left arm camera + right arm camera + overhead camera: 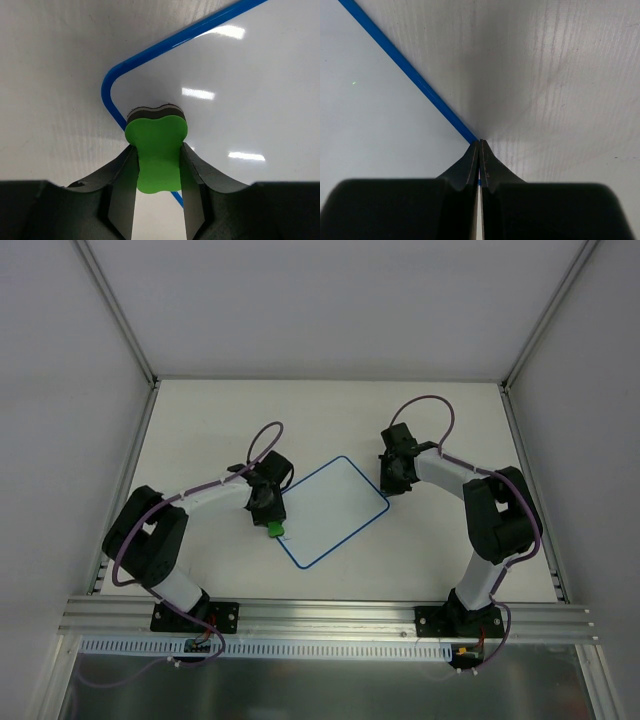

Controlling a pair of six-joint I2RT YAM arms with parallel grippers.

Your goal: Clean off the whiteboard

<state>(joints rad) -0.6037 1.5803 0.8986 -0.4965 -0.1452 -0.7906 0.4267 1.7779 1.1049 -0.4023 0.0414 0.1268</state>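
The whiteboard (332, 508) lies flat and turned like a diamond in the middle of the table, white with a thin blue rim, a small dark scribble showing on it near its left corner. My left gripper (272, 523) is shut on a small green eraser (156, 150), whose dark felt end presses on the whiteboard (240, 100) just inside its rounded left corner. My right gripper (479, 145) is shut with nothing in it. Its tips press down on the blue rim (410, 75) at the board's right edge, seen from above as the right gripper (392, 483).
The white table (450, 420) is walled in by white panels at the left, right and back. An aluminium rail (330, 615) with both arm bases runs along the near edge.
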